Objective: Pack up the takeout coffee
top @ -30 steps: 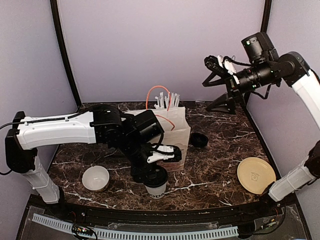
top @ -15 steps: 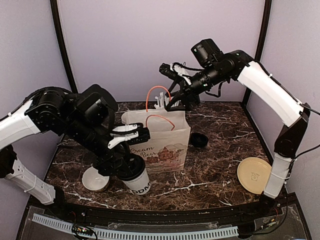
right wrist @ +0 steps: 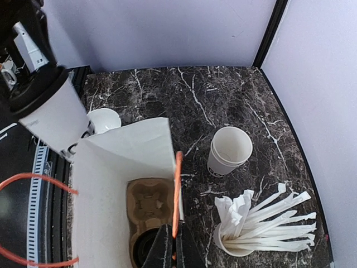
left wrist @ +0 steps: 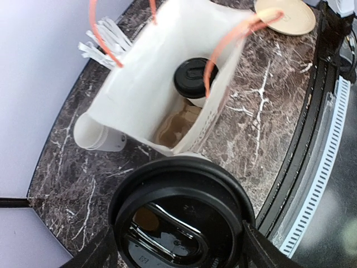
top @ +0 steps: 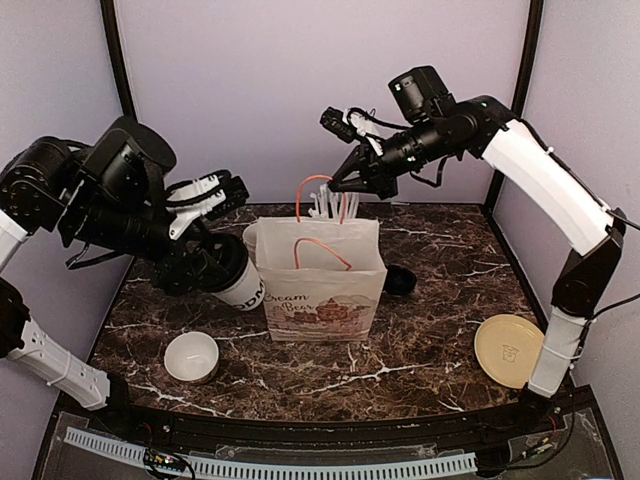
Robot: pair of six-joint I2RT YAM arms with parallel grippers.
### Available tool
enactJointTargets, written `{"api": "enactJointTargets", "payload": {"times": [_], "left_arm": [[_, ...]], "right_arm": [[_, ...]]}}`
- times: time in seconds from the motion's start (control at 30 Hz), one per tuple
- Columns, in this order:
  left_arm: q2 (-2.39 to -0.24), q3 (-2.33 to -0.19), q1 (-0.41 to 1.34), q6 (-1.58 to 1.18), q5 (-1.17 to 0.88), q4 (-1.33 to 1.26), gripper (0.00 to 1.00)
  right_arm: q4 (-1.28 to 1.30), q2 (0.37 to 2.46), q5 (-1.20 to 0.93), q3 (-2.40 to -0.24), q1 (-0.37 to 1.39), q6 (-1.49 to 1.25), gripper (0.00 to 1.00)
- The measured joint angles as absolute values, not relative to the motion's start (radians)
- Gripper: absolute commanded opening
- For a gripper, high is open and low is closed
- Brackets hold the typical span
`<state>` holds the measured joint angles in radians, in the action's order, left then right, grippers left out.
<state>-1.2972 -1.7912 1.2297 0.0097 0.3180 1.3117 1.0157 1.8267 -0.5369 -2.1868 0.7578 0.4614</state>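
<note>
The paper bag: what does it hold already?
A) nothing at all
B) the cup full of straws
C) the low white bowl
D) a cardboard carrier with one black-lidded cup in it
D: the left wrist view looks down into the paper bag, where one black-lidded cup sits in the brown cardboard carrier, next to an empty slot.

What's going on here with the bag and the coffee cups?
The left fingers hold a lidded coffee cup tilted in the air, just left of the paper bag. The right fingers are shut on the bag's orange handle, and the bag's mouth stands open. A second lidded cup already sits inside the bag, in the cardboard carrier.
</note>
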Motion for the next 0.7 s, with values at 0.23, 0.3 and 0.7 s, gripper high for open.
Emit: {"api": "enactJointTargets", "payload": {"times": [0.23, 0.3, 0.7], "left_arm": [[-1.296, -1.964, 1.23, -0.01, 0.422, 1.342, 0.52], [-1.296, -1.979, 1.23, -0.009, 0.421, 1.339, 0.52], [-1.366, -1.912, 1.358, 0.041, 0.349, 1.253, 0.48]], "right_arm": [[1.01, 1.682, -0.545, -2.041, 0.875, 0.475, 0.0], [1.01, 1.654, -0.556, -1.994, 0.913, 0.486, 0.0], [1.063, 1.597, -0.661, -1.865, 0.966, 0.568, 0.0]]}}
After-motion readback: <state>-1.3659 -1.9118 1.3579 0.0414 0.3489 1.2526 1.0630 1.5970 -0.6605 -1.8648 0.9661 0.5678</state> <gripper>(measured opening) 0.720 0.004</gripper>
